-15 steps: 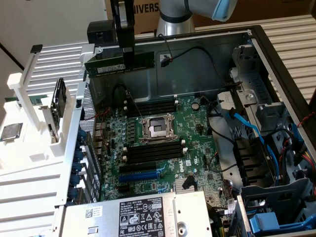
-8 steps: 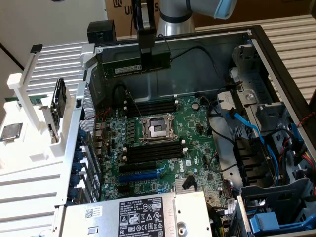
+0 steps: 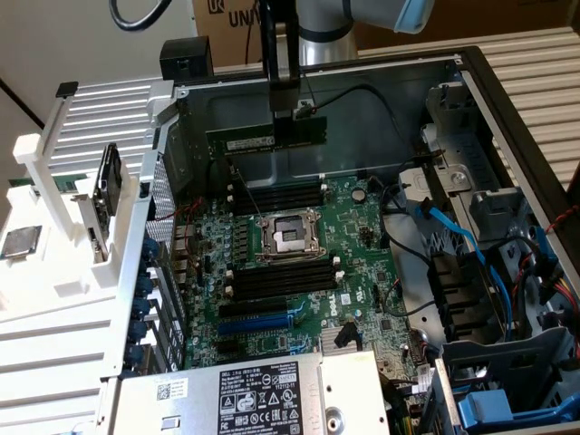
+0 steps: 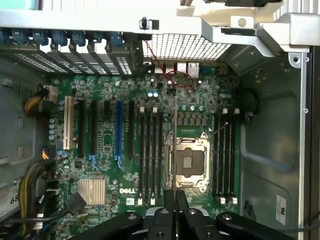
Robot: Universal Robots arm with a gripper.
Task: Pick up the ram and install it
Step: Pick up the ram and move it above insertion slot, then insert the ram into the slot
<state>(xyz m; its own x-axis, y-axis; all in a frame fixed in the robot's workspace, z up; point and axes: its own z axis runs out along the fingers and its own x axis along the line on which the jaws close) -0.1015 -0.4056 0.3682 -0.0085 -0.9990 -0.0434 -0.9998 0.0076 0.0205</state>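
The open computer case (image 3: 471, 82) holds a green motherboard (image 3: 362, 263) with a square processor socket (image 3: 288, 237) at its middle and black memory slots (image 3: 276, 195) on both sides of it. All the slots in view are empty. Blue cables (image 3: 453, 231) lie in the bay at the exterior view's right, and a labelled power supply (image 3: 263, 394) sits at the near edge.

The gripper (image 3: 283, 104) pinches the ram (image 3: 265, 140) by its top edge, holding it level and clear of the slots.

A white rack (image 3: 54, 208) stands at the exterior view's left, with a cardboard box (image 3: 227, 18) behind the case.

In the wrist view the ram (image 4: 175, 150) shows edge-on as a thin line over the socket. The arm is cut off above.
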